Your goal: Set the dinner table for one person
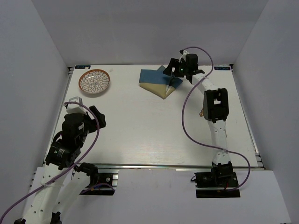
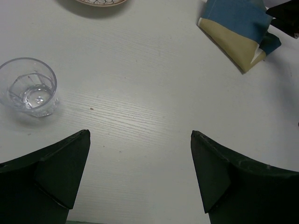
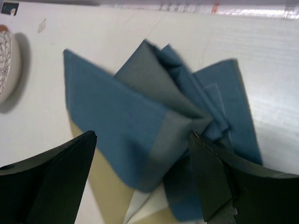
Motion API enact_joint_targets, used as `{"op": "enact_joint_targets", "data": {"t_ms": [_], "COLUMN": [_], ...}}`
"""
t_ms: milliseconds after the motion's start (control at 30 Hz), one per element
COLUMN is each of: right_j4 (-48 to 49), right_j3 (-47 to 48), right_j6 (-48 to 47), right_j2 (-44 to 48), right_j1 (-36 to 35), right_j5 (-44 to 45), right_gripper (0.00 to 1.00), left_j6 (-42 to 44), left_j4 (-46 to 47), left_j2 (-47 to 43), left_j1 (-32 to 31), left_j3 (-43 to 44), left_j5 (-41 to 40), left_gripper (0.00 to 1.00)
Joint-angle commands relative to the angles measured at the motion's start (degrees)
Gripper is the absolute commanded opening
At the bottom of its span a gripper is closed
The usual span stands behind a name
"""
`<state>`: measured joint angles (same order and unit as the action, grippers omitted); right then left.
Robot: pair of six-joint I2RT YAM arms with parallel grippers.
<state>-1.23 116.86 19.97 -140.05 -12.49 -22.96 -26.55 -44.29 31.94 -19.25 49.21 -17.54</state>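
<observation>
1. Dinner table point(image 1: 154, 135): the big white top with faint wood grain fills the floor of the white-walled booth. Both arms sit at its near edge.
2. The folded cloth point(image 1: 158, 81) is blue with a tan underside. It lies toward the far edge, a bit right of centre, and its right end is bunched up into loose folds.
3. The right gripper point(image 3: 142, 136) is reached out over that bunched end with its jaws wide apart, not clamped on anything. In the wrist view the cloth fills the gap between the fingers. The right finger is right up against the crumpled folds, but I can't tell if it's actually touching.
4. The patterned plate point(image 1: 94, 81), white with an orange-brown rim, sits in the far-left part of the table, well apart from the cloth.
5. The left gripper point(image 2: 140, 133) is pulled back on the near-left side with its jaws spread all the way and nothing between them but bare tabletop.
6. A clear glass point(image 2: 29, 87) stands upright just ahead of the left finger, off to its left.
</observation>
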Motion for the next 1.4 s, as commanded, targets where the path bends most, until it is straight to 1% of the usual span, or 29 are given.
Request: {"op": "enact_joint_targets", "data": {"t_ms": [0, 100, 233, 367, 433, 533, 700, 800, 867, 1033, 1133, 1267, 1300, 1367], "right_j4": [-0.6, 3.9, 6.4, 9.8, 8.7, 5.4, 8.4, 8.5, 7.3, 6.6, 6.7, 7.0, 7.4, 7.6], "right_j3": [9.9, 7.9, 5.0, 0.7, 2.2, 8.0, 7.2, 8.6, 10.1, 8.8, 9.5, 10.9, 11.0, 10.8], "right_j6": [1.1, 2.3, 2.2, 1.6, 1.4, 1.5, 2.5, 2.7, 2.9, 2.5, 2.8, 3.5, 3.8, 4.1], "right_j2": [-4.6, -5.4, -4.8, -2.5, -3.3, -6.5, -7.3, -8.0, -8.6, -8.1, -9.0, -10.3, -10.4, -10.4], "right_j1": [0.3, 0.5, 0.4, 0.4, 0.5, 0.6, 1.2, 0.9, 1.1, 1.1, 1.2, 1.0, 1.1, 1.0], "right_j5": [-0.8, 1.6, 4.7, 5.0, 5.3, 5.1, 2.0, 1.0, 1.3, 4.2, 2.8, 1.1, 0.7, -0.2], "right_gripper": [0.85, 0.84, 0.84, 0.85, 0.85, 0.85, 0.83, 0.8, 0.8, 0.85, 0.85, 0.8, 0.75, 0.7], "left_j6": [0.9, 1.1, 1.2, 1.2, 1.3, 1.3, 1.4, 1.4, 1.5, 1.4, 1.5, 1.6, 1.5, 1.6], "left_j4": [1.7, 1.7, 1.8, 1.9, 1.9, 1.9, 2.1, 2.1, 2.1, 2.0, 2.1, 1.9, 2.1, 2.1], "left_j2": [0.0, 0.5, 0.7, 0.3, 0.1, 0.0, -0.6, -0.5, -0.3, -0.6, -0.6, -0.2, -0.2, 0.0], "left_j1": [-0.2, -0.2, -0.2, -0.2, -0.2, -0.2, -0.2, -0.2, -0.2, -0.2, -0.2, -0.2, -0.2, -0.2], "left_j3": [-0.3, -0.3, -0.3, -0.3, -0.4, -0.4, -0.4, -0.4, -0.4, -0.4, -0.5, -0.4, -0.4, -0.4], "left_j5": [1.5, 1.9, 2.0, 2.2, 2.4, 2.3, 2.5, 2.7, 2.7, 2.7, 2.9, 2.9, 2.9, 2.9], "left_gripper": [0.98, 0.98, 0.98, 0.98, 0.98, 0.98, 0.98, 0.98, 0.98, 0.98, 0.98, 0.98, 0.98, 0.98]}}
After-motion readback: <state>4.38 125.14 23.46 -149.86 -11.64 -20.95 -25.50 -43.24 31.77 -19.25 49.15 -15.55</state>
